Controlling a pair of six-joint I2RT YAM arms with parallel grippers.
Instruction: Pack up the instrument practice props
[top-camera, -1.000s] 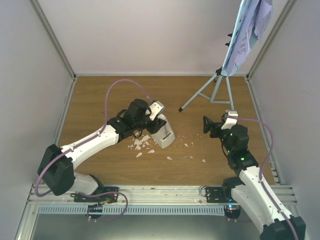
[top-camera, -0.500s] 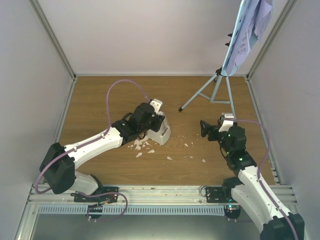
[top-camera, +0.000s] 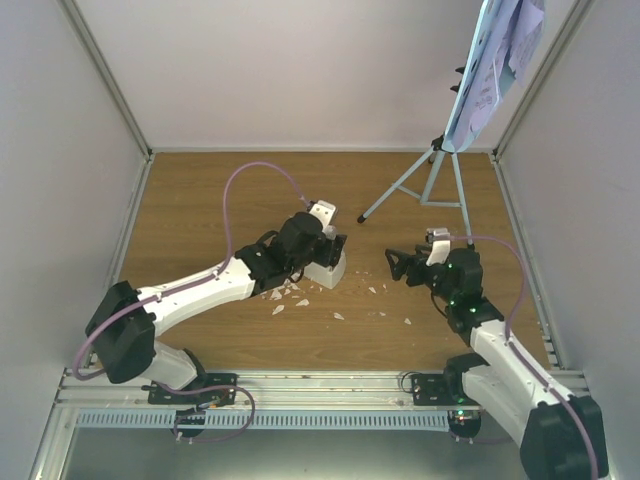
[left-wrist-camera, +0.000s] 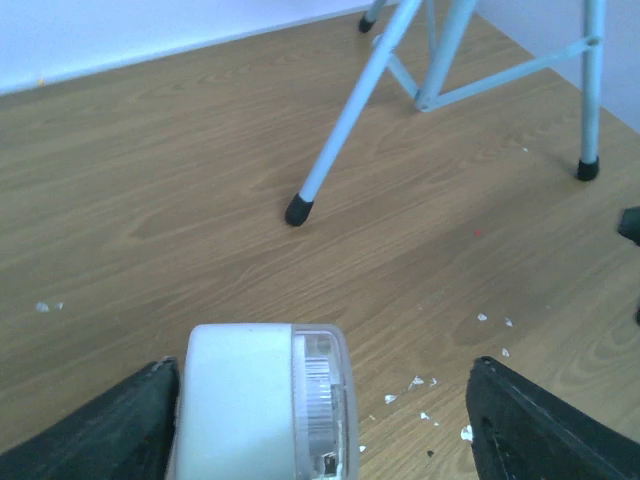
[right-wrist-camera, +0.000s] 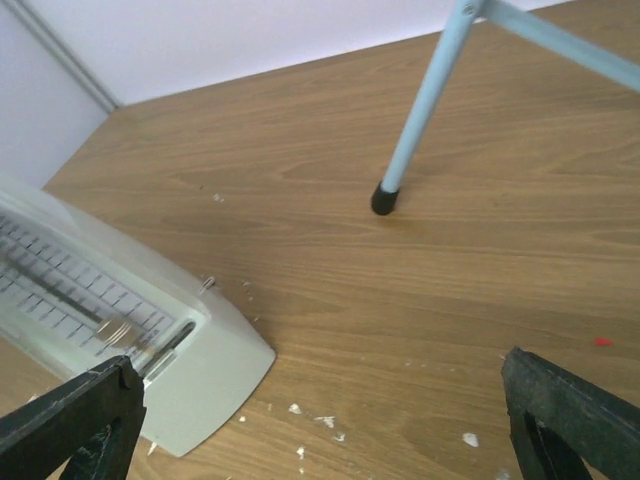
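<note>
The white pyramid metronome (top-camera: 330, 268) with its clear cover stands upright on the wooden table. In the left wrist view the metronome (left-wrist-camera: 250, 400) sits between the fingers of my left gripper (left-wrist-camera: 325, 385), against the left finger (left-wrist-camera: 130, 425). The right finger (left-wrist-camera: 530, 430) stands well off, so the jaws are open. In the top view my left gripper (top-camera: 322, 250) is at the metronome. My right gripper (top-camera: 395, 266) is open and empty, just right of it; its wrist view shows the metronome (right-wrist-camera: 110, 330) at the left. The pale-blue music stand (top-camera: 430, 175) holds the sheet music pages (top-camera: 495, 60) at the back right.
Small white crumbs (top-camera: 285, 292) are scattered on the table in front of the metronome and toward the right arm. The stand's black-tipped leg (left-wrist-camera: 298, 209) rests just beyond the metronome and also shows in the right wrist view (right-wrist-camera: 383, 198). White walls enclose the table.
My left gripper has barely moved, and the metronome is in about the same place. My right gripper has moved left toward the metronome.
</note>
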